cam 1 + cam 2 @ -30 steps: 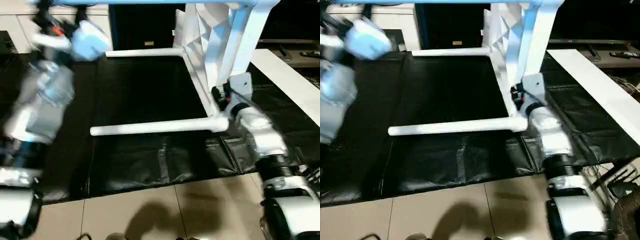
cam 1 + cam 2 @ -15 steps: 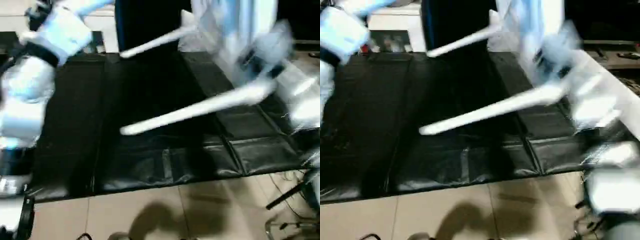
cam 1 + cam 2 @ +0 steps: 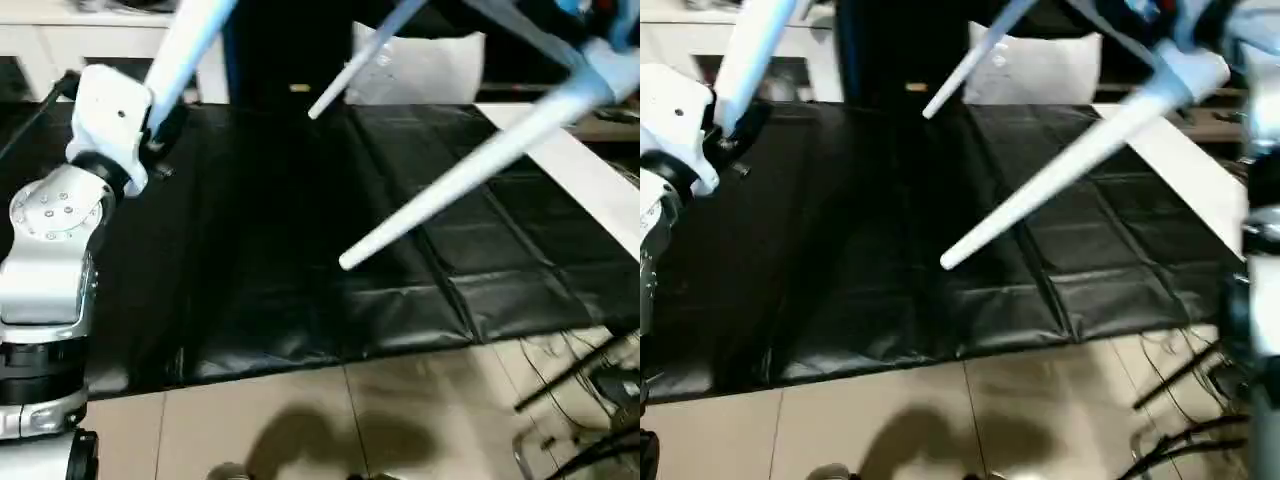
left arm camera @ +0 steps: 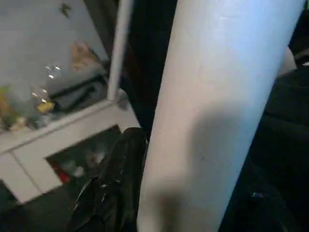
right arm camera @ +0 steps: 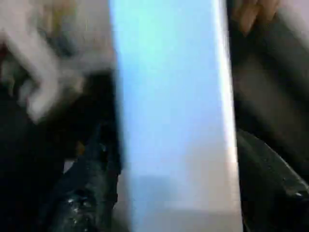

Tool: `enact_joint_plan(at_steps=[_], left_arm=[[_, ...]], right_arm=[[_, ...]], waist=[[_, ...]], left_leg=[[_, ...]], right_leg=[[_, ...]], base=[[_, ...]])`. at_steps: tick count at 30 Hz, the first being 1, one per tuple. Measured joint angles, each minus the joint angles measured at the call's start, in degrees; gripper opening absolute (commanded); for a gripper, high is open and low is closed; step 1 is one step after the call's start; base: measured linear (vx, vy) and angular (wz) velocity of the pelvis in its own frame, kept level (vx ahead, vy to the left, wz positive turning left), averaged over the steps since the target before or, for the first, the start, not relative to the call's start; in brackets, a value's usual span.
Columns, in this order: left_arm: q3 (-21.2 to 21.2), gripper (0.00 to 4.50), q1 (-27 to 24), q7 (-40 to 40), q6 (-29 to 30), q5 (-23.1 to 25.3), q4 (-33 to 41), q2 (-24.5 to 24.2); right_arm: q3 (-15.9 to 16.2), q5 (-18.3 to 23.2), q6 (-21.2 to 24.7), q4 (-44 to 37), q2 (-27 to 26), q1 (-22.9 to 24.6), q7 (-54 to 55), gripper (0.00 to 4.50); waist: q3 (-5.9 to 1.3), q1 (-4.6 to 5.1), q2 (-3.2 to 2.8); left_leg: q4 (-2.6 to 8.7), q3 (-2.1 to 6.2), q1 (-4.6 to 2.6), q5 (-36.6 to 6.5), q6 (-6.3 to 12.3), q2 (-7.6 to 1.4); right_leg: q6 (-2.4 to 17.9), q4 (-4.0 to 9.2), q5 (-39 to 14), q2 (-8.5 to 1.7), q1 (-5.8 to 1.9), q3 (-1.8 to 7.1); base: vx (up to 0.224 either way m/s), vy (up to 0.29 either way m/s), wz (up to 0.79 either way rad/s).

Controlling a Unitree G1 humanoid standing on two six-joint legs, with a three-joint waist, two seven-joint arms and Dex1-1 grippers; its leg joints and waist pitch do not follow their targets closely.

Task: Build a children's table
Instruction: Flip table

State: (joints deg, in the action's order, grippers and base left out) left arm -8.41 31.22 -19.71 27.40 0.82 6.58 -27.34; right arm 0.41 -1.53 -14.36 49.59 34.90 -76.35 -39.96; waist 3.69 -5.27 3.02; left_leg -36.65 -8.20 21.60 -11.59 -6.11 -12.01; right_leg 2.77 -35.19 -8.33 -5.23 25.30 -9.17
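Lifts the children's table (image 3: 450, 180), lying on the black mat (image 3: 300, 290) a second ago, now tilted in the air above it. Pinches the far left leg with left gripper (image 3: 152, 120); cannot tell right gripper (image 5: 174, 203) state. Probably means turning it upright.

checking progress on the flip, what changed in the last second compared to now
The children's table, which lay on its side with two legs level above the black mat, has been swung up: those legs now slant down from the upper right. The left gripper has come onto a table leg, fingers on either side. The mat stayed put.
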Motion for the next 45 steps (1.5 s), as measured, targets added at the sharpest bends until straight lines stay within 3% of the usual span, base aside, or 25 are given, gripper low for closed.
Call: enact_joint_plan(at_steps=[3, 7, 11, 16, 20, 24, 31, 38, 41, 45], left_arm=[[1.58, 1.67, -0.08, -0.09, 0.95, -0.59, 1.63, 1.29], [1.56, 1.63, -0.46, -0.54, -2.04, -0.69, 3.96, 1.07], [1.95, 1.6, -1.78, -0.84, -6.78, -0.78, 3.48, 1.08], [2.75, 1.59, -4.22, -0.92, -9.8, -0.92, 2.54, 1.68], [3.57, 1.59, -5.27, -1.42, -11.17, -1.01, 2.82, 1.63], [3.65, 1.59, -6.33, -1.44, -12.43, -1.09, 2.91, 1.25], [3.65, 1.57, -6.67, -1.57, -12.55, -1.39, 2.93, 0.85], [3.29, 1.53, -9.07, -1.57, -12.32, -2.36, 2.08, 0.61], [3.06, 1.51, -9.39, -1.46, -12.15, -2.36, 1.6, 0.66], [2.88, 1.48, -9.34, -1.33, -12.11, -2.41, 1.47, 0.75]], right_arm=[[-4.07, 4.74, -4.12, 0.79, -2.72, -2.86, 0.71, 3.71], [-11.3, 13.49, -3.28, 3.76, -4.68, -3.34, -2.28, 4.15], [-13.66, 17.9, -1.97, 4.07, -4.75, -2.25, -4.37, 4.44], [-15.95, 21.8, -1.67, 1.67, -5.74, 3.37, -4.36, 4.5], [-18.59, 24.23, -0.84, -6.32, -6.37, 10.56, -4.32, 4.5], [-19.35, 25.19, 0.55, -10.22, -6.38, 14.21, -4.29, 4.5], [-18.45, 24.98, 2.31, -11.64, -5.18, 14.33, -4.31, 4.5], [-13.39, 14.34, -9.98, -10.29, -2.21, 10.95, -4.12, 4.5], [-13.31, 14.96, -13.49, -10.29, -3.67, 10.86, -4.12, 4.5], [-13.5, 16.97, -13.96, -10.64, -4.6, 10.82, -4.12, 4.5]], waist=[[0.01, 0.07, 0.07], [0.05, -0.68, 0.06], [0.05, -0.96, 0.06], [0.04, -1.14, 0.05], [-0.03, -1.35, -0.05], [0.0, -1.1, -0.24], [-0.03, -1.04, -0.47], [-0.01, -1.29, -0.54], [0.01, -1.83, -0.51], [0.01, -2.81, -0.5]], left_leg=[[0.0, 0.15, 0.34, -0.07, 0.11, -0.1], [0.04, 0.19, 0.62, -0.35, 0.53, 0.03], [0.04, 0.07, 1.01, -0.29, 1.09, 0.02], [0.01, -0.07, 0.93, -0.28, 1.08, 0.02], [0.06, -0.08, 0.42, -0.44, 0.68, 0.0], [0.11, -0.09, -0.51, -0.44, 0.65, 0.02], [0.11, -0.09, -0.5, -0.36, 0.57, 0.03], [0.13, -0.02, 0.03, -0.38, 0.56, 0.03], [0.12, 0.03, 0.42, -0.35, 0.58, 0.03], [-0.01, 0.0, 0.61, -0.18, 0.92, 0.05]], right_leg=[[0.02, 0.03, 0.02, 0.0, 0.11, 0.01], [0.28, -0.1, 0.4, 0.01, 0.35, 0.25], [0.45, -0.22, 0.22, 0.03, 0.75, 0.32], [0.44, -0.36, 0.21, 0.02, 0.69, 0.46], [0.04, -0.4, -0.03, 0.04, 0.24, 0.48], [-0.02, -0.36, -0.06, 0.04, -0.5, 0.48], [-0.04, -0.27, -0.04, 0.04, -0.53, 0.46], [-0.02, -0.39, -0.03, 0.07, -0.11, 0.4], [0.03, -0.43, 0.0, 0.03, 0.3, 0.41], [0.35, -0.56, 0.19, -0.01, 0.63, 0.47]], base=[[0.0, 0.0, 0.0], [0.0, 0.0, 0.0], [0.0, 0.0, 0.0], [0.0, 0.0, 0.0], [0.0, 0.0, 0.0], [0.0, 0.0, 0.0], [0.0, 0.0, 0.0], [0.0, 0.0, 0.0], [0.0, 0.0, 0.0], [0.0, 0.0, 0.0]])
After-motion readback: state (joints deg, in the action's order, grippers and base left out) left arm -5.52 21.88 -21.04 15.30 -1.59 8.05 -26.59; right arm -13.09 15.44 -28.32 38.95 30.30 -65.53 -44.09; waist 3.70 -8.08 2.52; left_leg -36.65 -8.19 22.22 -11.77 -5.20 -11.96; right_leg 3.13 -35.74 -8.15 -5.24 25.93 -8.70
